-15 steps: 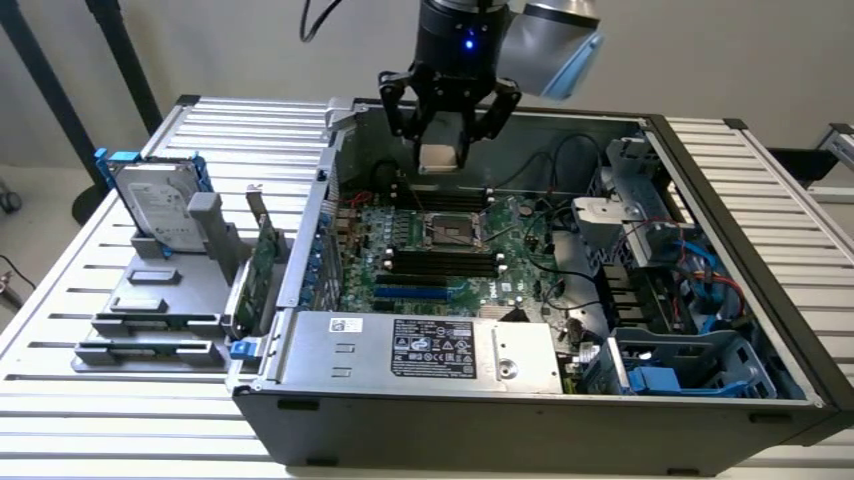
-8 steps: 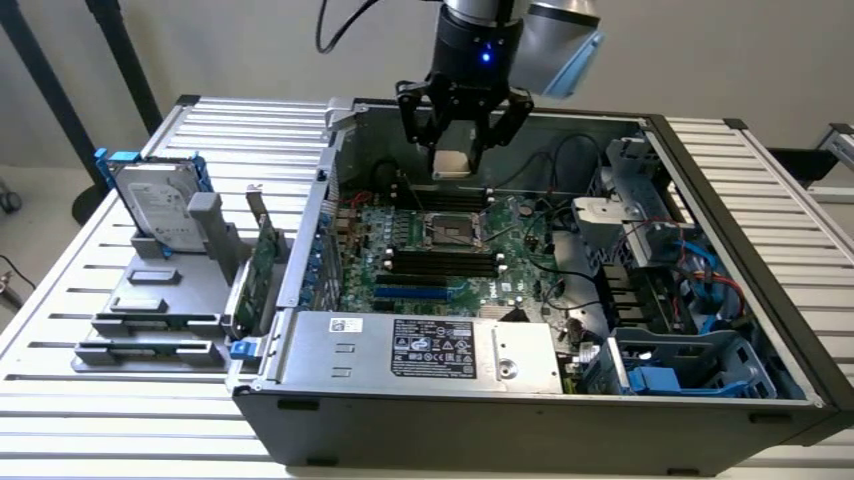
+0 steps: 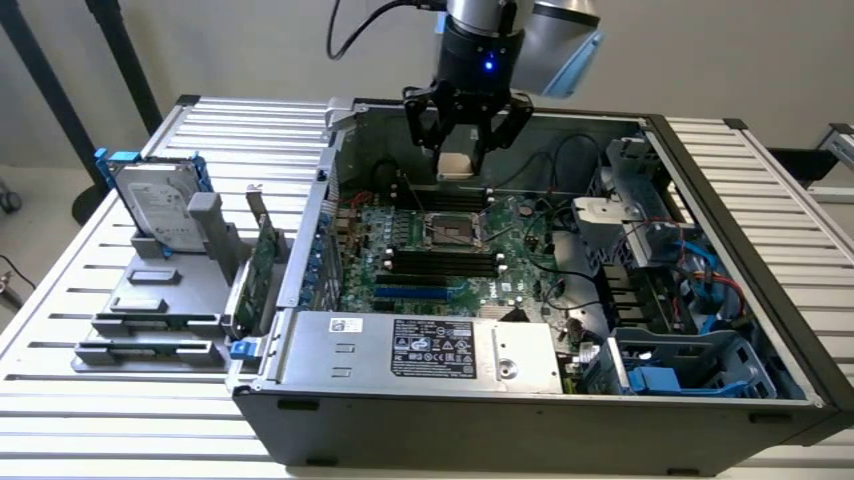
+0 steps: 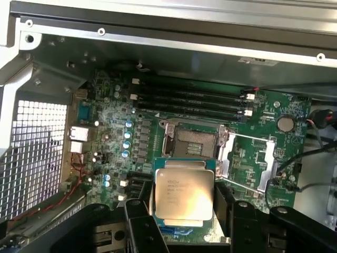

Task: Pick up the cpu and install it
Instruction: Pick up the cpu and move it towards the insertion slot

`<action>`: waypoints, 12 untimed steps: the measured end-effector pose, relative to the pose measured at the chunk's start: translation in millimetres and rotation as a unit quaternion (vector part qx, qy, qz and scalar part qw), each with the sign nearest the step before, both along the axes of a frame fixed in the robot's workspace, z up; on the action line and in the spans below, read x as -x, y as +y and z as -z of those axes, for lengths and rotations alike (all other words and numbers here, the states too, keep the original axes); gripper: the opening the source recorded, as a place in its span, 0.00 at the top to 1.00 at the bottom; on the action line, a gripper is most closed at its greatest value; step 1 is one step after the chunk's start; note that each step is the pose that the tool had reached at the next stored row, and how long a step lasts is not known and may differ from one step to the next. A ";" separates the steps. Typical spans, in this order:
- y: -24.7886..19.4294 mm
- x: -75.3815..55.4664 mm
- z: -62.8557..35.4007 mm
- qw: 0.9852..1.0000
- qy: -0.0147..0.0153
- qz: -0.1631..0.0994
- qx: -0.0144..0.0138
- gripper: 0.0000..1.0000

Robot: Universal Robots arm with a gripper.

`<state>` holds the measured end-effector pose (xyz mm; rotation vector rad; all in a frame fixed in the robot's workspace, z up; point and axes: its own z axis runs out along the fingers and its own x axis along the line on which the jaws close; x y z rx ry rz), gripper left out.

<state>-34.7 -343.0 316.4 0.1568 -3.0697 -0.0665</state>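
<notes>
Silvery cpu (image 4: 183,194), clamped between black fingers (image 4: 141,227)

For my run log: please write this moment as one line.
gripper: shut on cpu | place: over motherboard, near empty socket | install: not yet done

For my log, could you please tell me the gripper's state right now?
The gripper is shut on the cpu, holding it over the motherboard.

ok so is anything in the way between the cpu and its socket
Nothing visible does. The gripper holds the cpu in the air over the motherboard, and the socket lies open and bare.
</notes>
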 end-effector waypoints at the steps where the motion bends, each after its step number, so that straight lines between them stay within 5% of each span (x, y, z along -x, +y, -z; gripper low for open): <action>1: 0.5 -0.5 1.9 1.000 0.000 0.002 0.000 0.45; 12: 1.7 -4.9 17.4 0.999 0.001 0.043 0.000 0.45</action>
